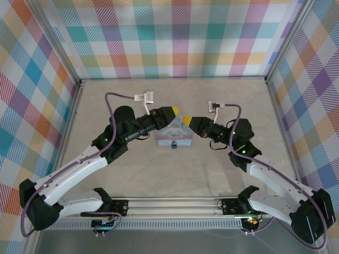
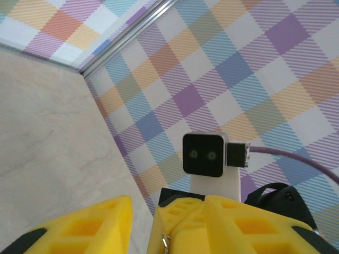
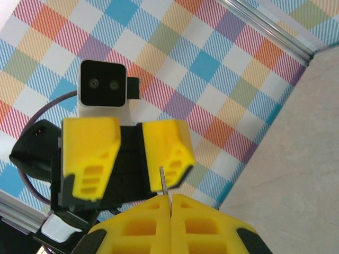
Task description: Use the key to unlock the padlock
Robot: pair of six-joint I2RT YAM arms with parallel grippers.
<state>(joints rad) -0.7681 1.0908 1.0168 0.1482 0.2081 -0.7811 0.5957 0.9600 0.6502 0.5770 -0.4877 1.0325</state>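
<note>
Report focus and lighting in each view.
Top external: even, soft light, faint shadows, sharp throughout. Left wrist: own left claw looms soft-edged at the bottom, plaid wall crisp. Right wrist: right claw slightly blurred, key thin but legible.

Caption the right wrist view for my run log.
Right gripper shut on the key, its blade sticking out toward the open left gripper, plaid wall behind.

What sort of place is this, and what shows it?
Probably a robot test cell: checked walls on metal framing, left arm and right arm bolted to one rail, a pale tabletop holding a small tin.
</note>
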